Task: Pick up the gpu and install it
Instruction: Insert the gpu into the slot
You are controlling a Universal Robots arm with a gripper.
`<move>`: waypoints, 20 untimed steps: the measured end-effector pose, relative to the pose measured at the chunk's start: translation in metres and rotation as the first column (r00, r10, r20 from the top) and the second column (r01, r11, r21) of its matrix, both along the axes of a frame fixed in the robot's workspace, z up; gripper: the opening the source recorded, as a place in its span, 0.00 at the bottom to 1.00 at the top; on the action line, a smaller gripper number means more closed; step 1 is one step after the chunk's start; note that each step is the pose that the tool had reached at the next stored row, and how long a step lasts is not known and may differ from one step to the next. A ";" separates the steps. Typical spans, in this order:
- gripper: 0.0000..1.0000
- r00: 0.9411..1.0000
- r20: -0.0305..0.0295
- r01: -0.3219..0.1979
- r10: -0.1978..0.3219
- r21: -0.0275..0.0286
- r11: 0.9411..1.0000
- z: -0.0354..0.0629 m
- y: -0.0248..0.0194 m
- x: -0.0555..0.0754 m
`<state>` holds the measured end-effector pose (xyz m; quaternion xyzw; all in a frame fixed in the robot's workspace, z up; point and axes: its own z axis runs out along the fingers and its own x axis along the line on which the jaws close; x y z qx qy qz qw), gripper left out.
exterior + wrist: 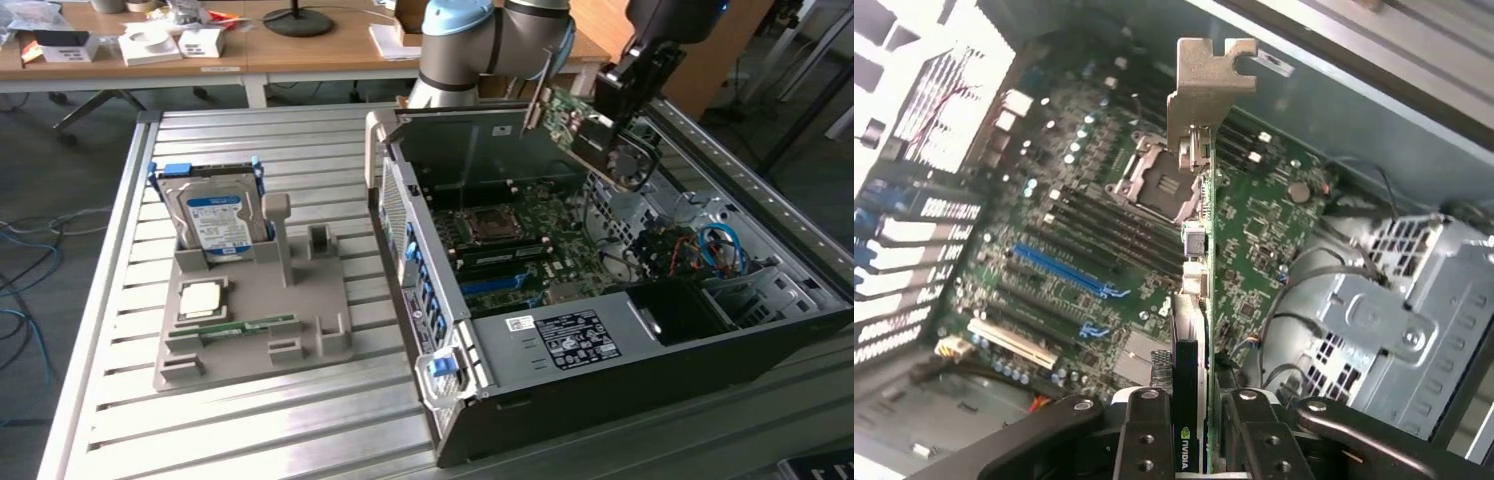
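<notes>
slatted grey metal tabletop (240, 420) carries the work, with pale wooden desks (307, 55) behind it. on the exterior view's right lies an open black and silver computer case (587, 390), side panel off, its green motherboard (534, 240) facing up. on the exterior view's left stands a grey moulded parts fixture (254, 330) holding an upright silver hard drive with a blue label (214, 220).

the black two-fingered gripper (1194, 445) is pinched on the gpu (1196, 300), a thin flat green-faced circuit card with a silver metal end bracket (1206, 90). in the wrist view the dark fingers (1144, 440) sit hard against both faces of the card at its rear end, with no gap visible.

position of the card: off the table, in the air over the far end of the open case, tilted in the exterior view and apart from the motherboard. its long axis runs straight away from the gripper, bracket end farthest out.

governing relation: seen from the wrist, the card is edge-on and its line crosses the silver square processor socket (1159, 180) and the black memory slots. the blue expansion slots (1069, 270) lie off to one side of that line, not beneath it. the card is at a steep angle to those slots, not parallel.

judgement: pick-up done; card not yet seated.
</notes>
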<state>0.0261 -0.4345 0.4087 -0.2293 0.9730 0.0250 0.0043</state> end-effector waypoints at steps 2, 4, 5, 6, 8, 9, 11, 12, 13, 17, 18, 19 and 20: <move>0.26 0.999 0.000 -0.036 0.036 -0.001 0.999 -0.0001 0.0000 0.000; 0.26 0.997 0.000 -0.073 0.073 -0.002 0.997 -0.0003 0.0000 0.000; 0.26 0.996 0.000 -0.091 0.091 -0.002 0.996 -0.0004 0.0000 0.000; 0.26 0.994 0.000 -0.109 0.109 -0.003 0.994 -0.0005 0.0000 0.000; 0.26 0.989 0.000 -0.145 0.145 -0.003 0.989 -0.0007 0.0000 0.000; 0.26 0.987 0.000 -0.163 0.163 -0.003 0.987 -0.0008 0.0000 0.000; 0.26 0.980 0.000 -0.200 0.200 -0.003 0.980 -0.0010 0.0000 0.000; 0.26 0.976 0.000 -0.217 0.217 -0.003 0.976 -0.0011 0.0000 0.000; 0.26 0.972 0.000 -0.235 0.235 -0.003 0.972 -0.0013 0.0000 0.000; 0.26 0.953 0.000 -0.304 0.304 -0.003 0.953 -0.0019 0.0000 0.000; 0.26 0.947 0.000 -0.321 0.321 -0.003 0.947 -0.0021 0.0000 0.000; 0.26 0.941 0.000 -0.338 0.338 -0.003 0.941 -0.0023 0.0000 0.000; 0.26 0.935 0.000 -0.355 0.355 -0.003 0.935 -0.0025 0.0000 0.000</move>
